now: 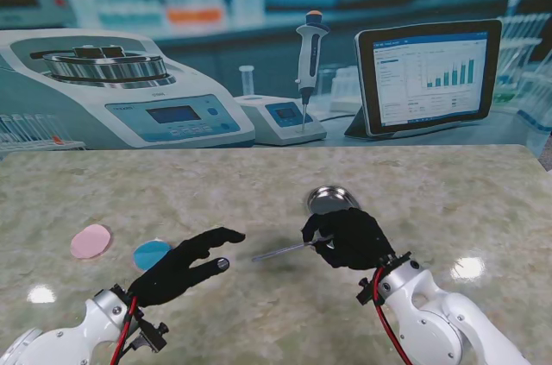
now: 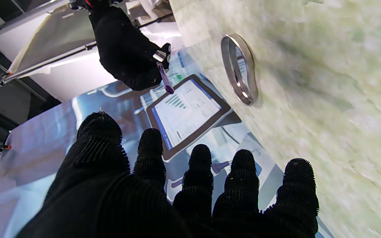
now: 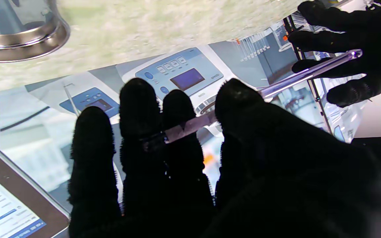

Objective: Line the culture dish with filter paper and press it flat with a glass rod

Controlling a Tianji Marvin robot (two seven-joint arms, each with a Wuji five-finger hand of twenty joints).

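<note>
My right hand (image 1: 352,238) is shut on the glass rod (image 1: 285,250), which sticks out toward my left hand; the rod (image 3: 289,81) lies across my fingers with the thumb (image 3: 240,99) over it. The shiny culture dish (image 1: 331,199) sits on the table just beyond my right hand, with no paper showing in it; its rim (image 2: 240,71) stands out in the left wrist view. My left hand (image 1: 185,264) hovers open, fingers spread, its tips close to the rod's free end. A blue filter paper disc (image 1: 151,253) and a pink one (image 1: 90,241) lie flat at the left.
A printed lab backdrop (image 1: 259,46) with a centrifuge, pipette and tablet stands along the far edge of the marble table (image 1: 448,184).
</note>
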